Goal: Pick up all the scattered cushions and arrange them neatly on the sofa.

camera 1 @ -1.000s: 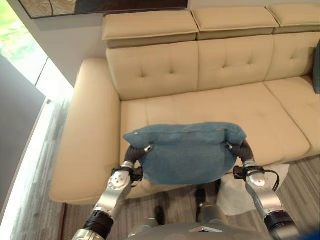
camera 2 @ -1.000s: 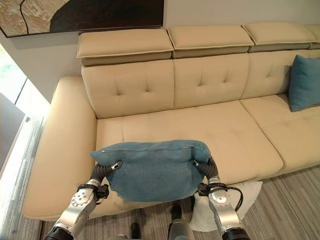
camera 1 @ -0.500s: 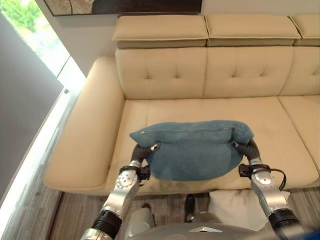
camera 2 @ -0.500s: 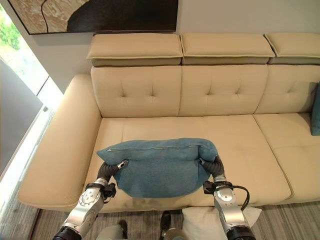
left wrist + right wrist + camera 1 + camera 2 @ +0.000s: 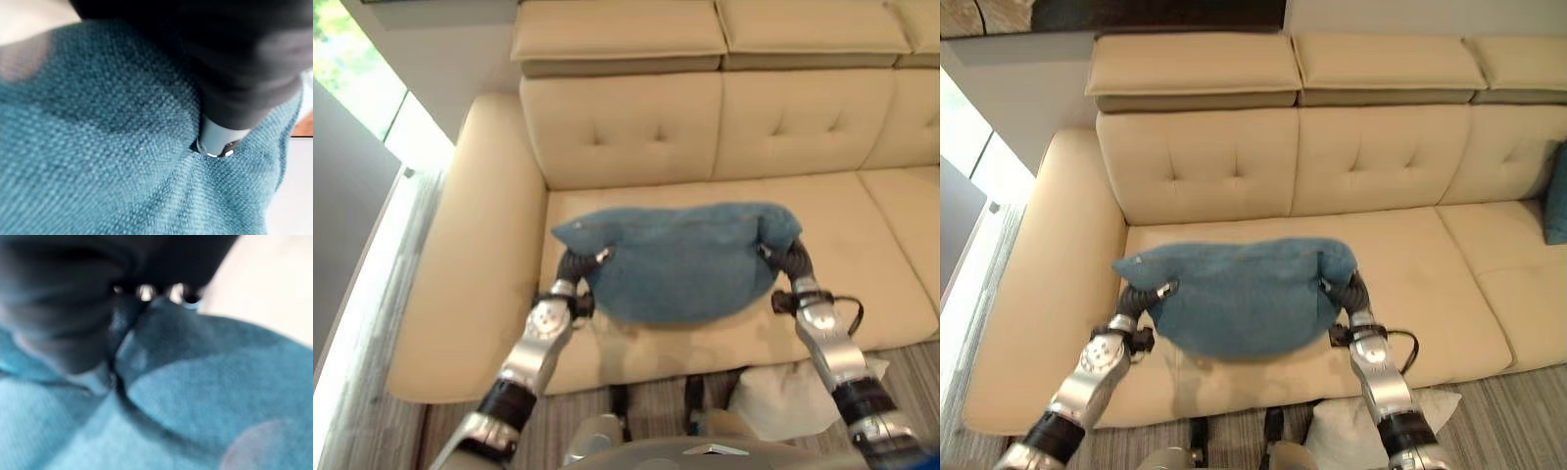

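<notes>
A teal cushion (image 5: 680, 259) hangs between my two hands over the front of the beige sofa's seat (image 5: 705, 333). My left hand (image 5: 576, 266) grips its left end and my right hand (image 5: 785, 257) grips its right end, fingers dug into the fabric. Teal cloth (image 5: 98, 147) bunches round the left hand's finger (image 5: 217, 142) in the left wrist view, and the right wrist view shows the fabric (image 5: 195, 396) creased under the right hand. A white cushion (image 5: 793, 397) lies on the floor by the sofa's front. Another teal cushion (image 5: 1555, 206) leans at the sofa's far right.
The sofa's wide left armrest (image 5: 470, 245) runs beside my left arm. Tufted backrests (image 5: 705, 122) with headrests rise behind the seat. Striped grey carpet (image 5: 1518, 431) covers the floor in front. A bright window strip (image 5: 362, 88) is at the far left.
Both hands have carried the teal cushion forward over the sofa seat. The camera view has shifted and tipped down toward the sofa.
</notes>
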Robot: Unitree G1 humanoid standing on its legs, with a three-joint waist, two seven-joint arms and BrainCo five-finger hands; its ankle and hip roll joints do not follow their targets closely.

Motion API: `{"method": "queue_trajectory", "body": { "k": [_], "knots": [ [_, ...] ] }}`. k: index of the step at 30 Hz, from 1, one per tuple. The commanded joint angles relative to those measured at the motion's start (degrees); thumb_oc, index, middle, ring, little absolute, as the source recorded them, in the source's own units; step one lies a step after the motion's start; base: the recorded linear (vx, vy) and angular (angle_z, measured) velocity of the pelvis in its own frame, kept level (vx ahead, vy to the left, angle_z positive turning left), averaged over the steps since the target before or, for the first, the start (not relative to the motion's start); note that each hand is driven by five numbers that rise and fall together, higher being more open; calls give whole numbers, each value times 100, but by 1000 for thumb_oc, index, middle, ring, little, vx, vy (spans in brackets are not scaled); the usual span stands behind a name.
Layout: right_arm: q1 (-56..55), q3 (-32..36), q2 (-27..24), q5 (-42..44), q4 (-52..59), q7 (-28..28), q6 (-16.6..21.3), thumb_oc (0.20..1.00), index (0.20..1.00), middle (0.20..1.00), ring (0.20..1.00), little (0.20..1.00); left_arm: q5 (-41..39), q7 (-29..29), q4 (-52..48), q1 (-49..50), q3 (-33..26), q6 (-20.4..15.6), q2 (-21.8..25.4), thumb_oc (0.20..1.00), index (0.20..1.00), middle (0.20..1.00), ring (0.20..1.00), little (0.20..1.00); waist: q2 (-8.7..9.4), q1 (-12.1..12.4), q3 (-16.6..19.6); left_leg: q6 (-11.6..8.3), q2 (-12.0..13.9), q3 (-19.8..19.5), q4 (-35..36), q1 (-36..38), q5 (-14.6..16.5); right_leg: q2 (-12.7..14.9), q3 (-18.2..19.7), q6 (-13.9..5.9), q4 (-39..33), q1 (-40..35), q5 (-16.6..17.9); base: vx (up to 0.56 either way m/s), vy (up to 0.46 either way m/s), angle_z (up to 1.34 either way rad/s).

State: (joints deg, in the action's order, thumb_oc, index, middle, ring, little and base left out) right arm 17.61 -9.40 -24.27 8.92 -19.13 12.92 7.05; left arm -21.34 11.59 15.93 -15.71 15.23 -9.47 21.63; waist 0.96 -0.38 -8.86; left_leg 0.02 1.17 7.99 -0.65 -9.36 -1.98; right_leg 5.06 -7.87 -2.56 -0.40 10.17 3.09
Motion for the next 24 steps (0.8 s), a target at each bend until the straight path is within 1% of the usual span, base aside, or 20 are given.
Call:
{"method": "queue_trajectory", "body": {
  "k": [1,4,8,9,10,12,14,15,16,19,21,22,24],
  "knots": [
    [670,-135,-17,238,247,245,447,200,200,200,200,200,45,230,-160,-771,168,-712,-56,200,200,200,200,200,262,-6,161,-281,167,7,-1171,-510,810,499,55,-549,829,72,-555,-108,8,2],
    [1377,-363,-123,331,-53,405,427,200,200,200,200,200,5,474,215,-1491,288,-767,75,200,200,200,200,200,225,4,95,-284,143,-20,-1115,-732,733,495,70,-572,909,376,-498,-54,7,3],
    [2256,-602,-292,429,-446,597,399,200,200,200,200,200,1,707,784,-2443,498,-793,265,200,200,200,200,200,193,-9,53,-327,120,-86,-900,-875,579,475,60,-608,801,567,-400,1,-1,2],
    [2269,-601,-293,431,-452,597,401,200,200,200,200,200,-1,706,791,-2456,498,-796,267,200,200,200,200,200,197,-14,60,-325,113,-87,-882,-893,549,479,58,-607,787,585,-378,7,-8,3],
    [2718,-723,-342,524,-687,698,404,200,200,200,200,200,-69,833,1098,-2951,613,-833,346,200,200,200,200,200,183,-11,15,-362,114,-116,-818,-990,485,467,52,-616,752,683,-337,-6,-3,3],
    [3252,-886,-394,594,-998,798,434,200,200,200,200,200,-100,934,1386,-3497,740,-874,488,200,200,200,200,200,161,2,-25,-377,111,-146,-777,-1101,433,456,49,-621,708,790,-293,0,0,0],
    [3429,-952,-414,626,-1104,815,438,200,200,200,200,200,-141,948,1504,-3664,763,-889,517,200,200,200,200,200,158,12,-52,-382,109,-154,-786,-1149,418,458,42,-622,705,816,-288,-5,10,4],
    [3908,-1119,-476,728,-1385,875,443,200,200,200,200,200,-194,1021,1788,-4196,875,-919,674,200,200,200,200,200,132,32,-150,-398,93,-189,-815,-1301,387,463,3,-639,693,940,-264,-11,17,3],
    [3916,-1119,-477,730,-1390,874,445,200,200,200,200,200,-196,1019,1794,-4204,876,-921,675,200,200,200,200,200,132,31,-153,-398,93,-190,-818,-1306,387,463,2,-639,695,944,-265,0,0,0],
    [4324,-1312,-532,851,-1784,891,462,200,200,200,200,200,-193,1079,2134,-4668,1045,-912,785,200,200,200,200,200,108,39,-198,-415,56,-227,-837,-1518,342,502,-10,-660,677,1115,-211,-5,22,2],
    [4424,-1378,-516,877,-1885,890,455,200,200,200,200,200,-176,1105,2233,-4756,1079,-886,779,200,200,200,200,200,95,42,-210,-419,49,-232,-829,-1556,330,518,-8,-669,666,1156,-181,2,38,5],
    [4531,-1430,-553,881,-2006,897,417,200,200,200,200,200,-125,1125,2293,-4861,1119,-851,824,200,200,200,200,200,75,54,-253,-424,40,-230,-838,-1632,315,542,-20,-683,656,1212,-156,6,53,7],
    [4512,-1416,-525,873,-2009,919,378,200,200,200,200,200,-75,1193,2212,-4801,1095,-818,770,200,200,200,200,200,57,76,-335,-425,12,-241,-857,-1718,302,573,-37,-696,667,1281,-127,-5,37,8]
  ]
}}
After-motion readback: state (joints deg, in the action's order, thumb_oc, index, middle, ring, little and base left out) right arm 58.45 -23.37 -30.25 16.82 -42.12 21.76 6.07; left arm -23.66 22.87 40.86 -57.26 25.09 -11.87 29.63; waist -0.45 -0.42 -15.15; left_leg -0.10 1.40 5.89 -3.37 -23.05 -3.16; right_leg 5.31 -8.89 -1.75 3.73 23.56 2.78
